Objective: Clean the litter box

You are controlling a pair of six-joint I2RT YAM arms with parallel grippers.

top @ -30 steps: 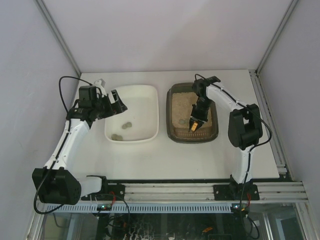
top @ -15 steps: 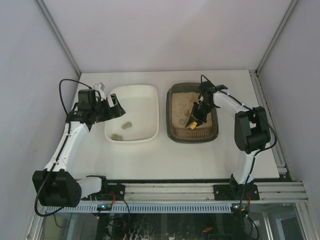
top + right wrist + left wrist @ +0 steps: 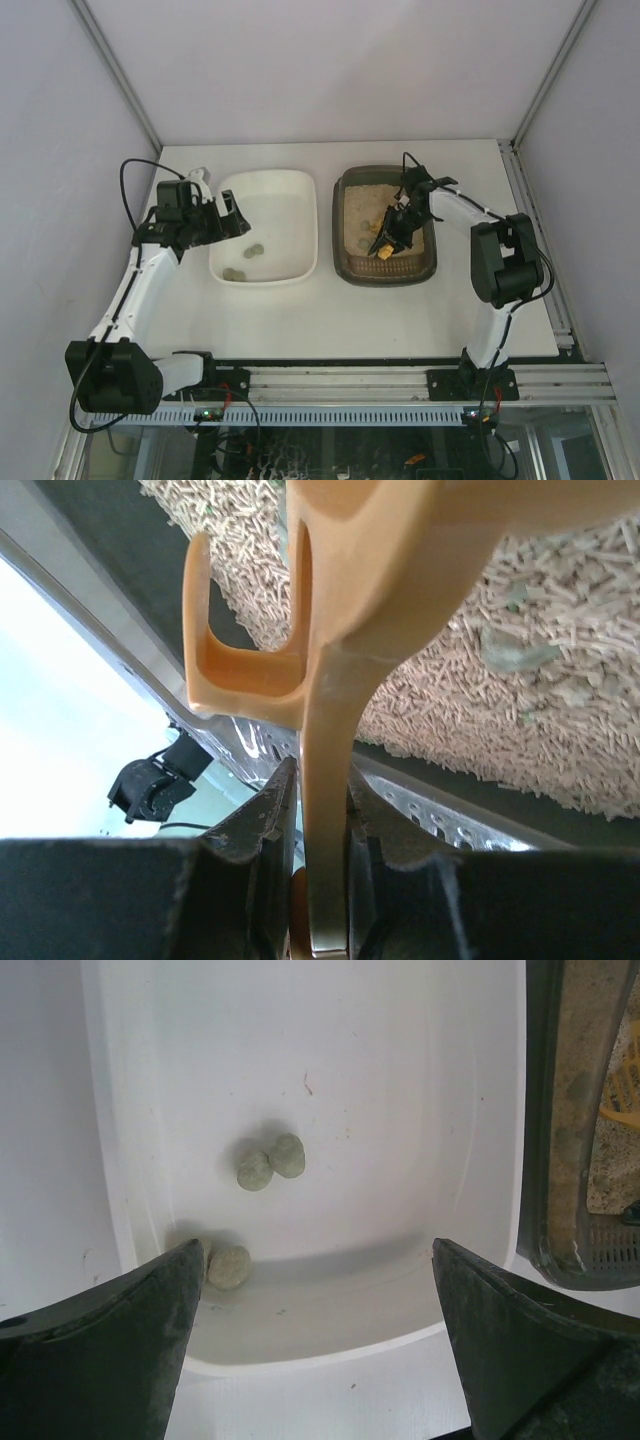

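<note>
So the litter box [image 3: 385, 279] sits on the right half of the tabletop [image 3: 400, 320], closer to the far edge than the near one, with the white tub [image 3: 312, 215] just beside it on the left and only a thin gap between them. The right gripper [image 3: 388, 243] is down inside the box, near its near end, jaws clamped tight on the flat handle of an orange scoop [image 3: 340, 610]. The left gripper [image 3: 315, 1260] hangs over the left end of the tub with its jaws spread wide, nothing in them. Four clumps [image 3: 270, 1163] are lying in the tub already

Stuff I'd worry about from here:

- that handle is pinched on its thin flat sides, so if the scoop digs hard into the pellets [image 3: 520, 680] it could swivel in the grip and dump whatever it picks up
- the scoop is right by the near wall of the box, so a drag toward the near edge could hook the rim and shove or tip the whole tray
- the carry goes over that gap, so any tilt and pellets or a clump land on the tabletop between the two instead of in the tub
- the left arm is parked over the tub, so if the scoop comes in far to that side the two could bump

Can't really tell if the scoop has anything in it right now, since the wrist view only shows handle and the top view is too small
</note>
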